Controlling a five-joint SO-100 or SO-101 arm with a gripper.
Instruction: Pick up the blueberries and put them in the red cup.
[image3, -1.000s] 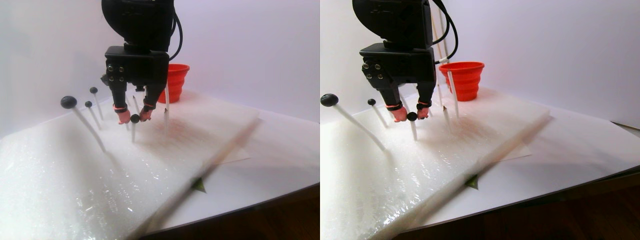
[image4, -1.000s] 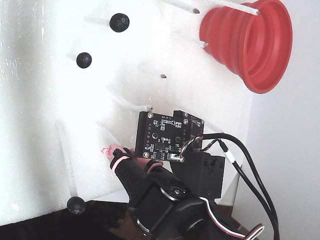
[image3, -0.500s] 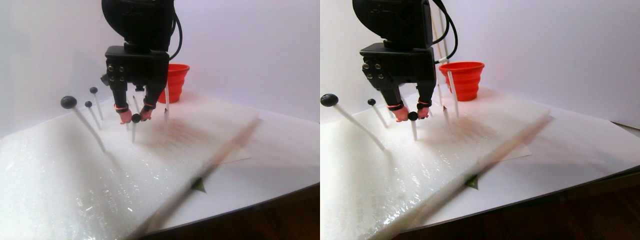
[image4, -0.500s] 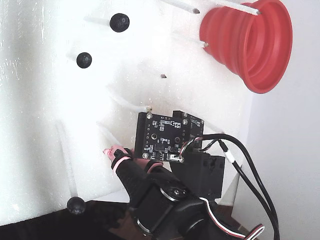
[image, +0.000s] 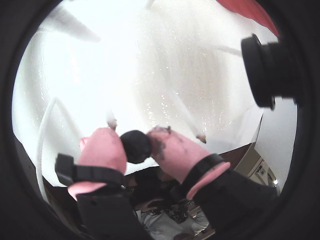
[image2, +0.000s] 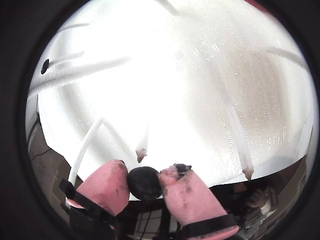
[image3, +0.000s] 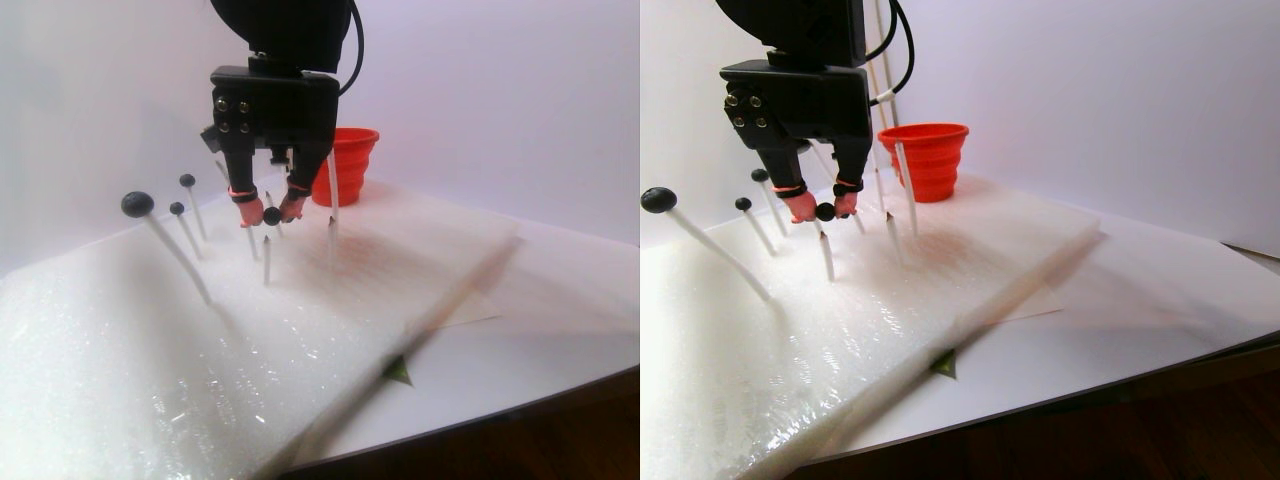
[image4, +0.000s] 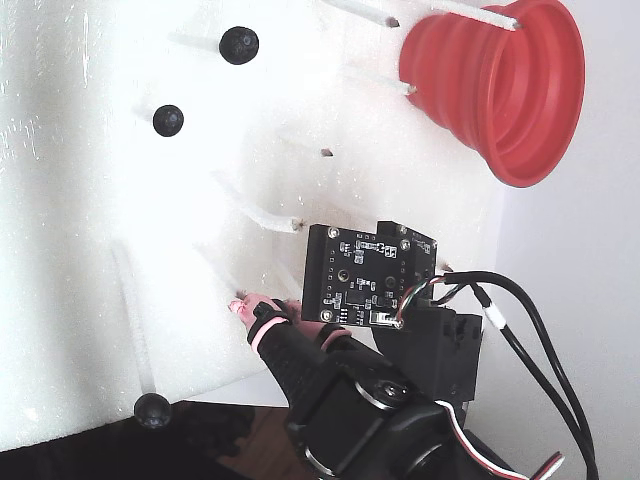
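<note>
One blueberry (image: 136, 146) is a small round ball, dark and dull, almost black. It sits tight between the two pink fingertips (image: 102, 150) of the end effector (image3: 270, 213), which is pinching it. In the stereo pair view the ball hangs just above the bare tip of a thin white stick (image3: 266, 258), not touching it.

More blueberries sit on top of other white sticks. In the stereo pair view three show to the left of the end effector: a big near one (image3: 137, 204) on a slanted stick, and two smaller ones (image3: 177, 209) farther back. In the fixed view two berries (image4: 238, 45) show near the top and one (image4: 152, 410) at the bottom edge of the foam.

All the sticks poke out of a white foam sheet (image3: 150, 350). Some sticks near the end effector are bare.

The red cup (image3: 345, 165) has ribbed rings and a wide rim. It stands at the far corner of the foam, behind the end effector and apart from it. A bare stick stands between them.

The foam lies on a white counter (image3: 560, 300), with open white room to the right of the foam in the stereo pair view.
</note>
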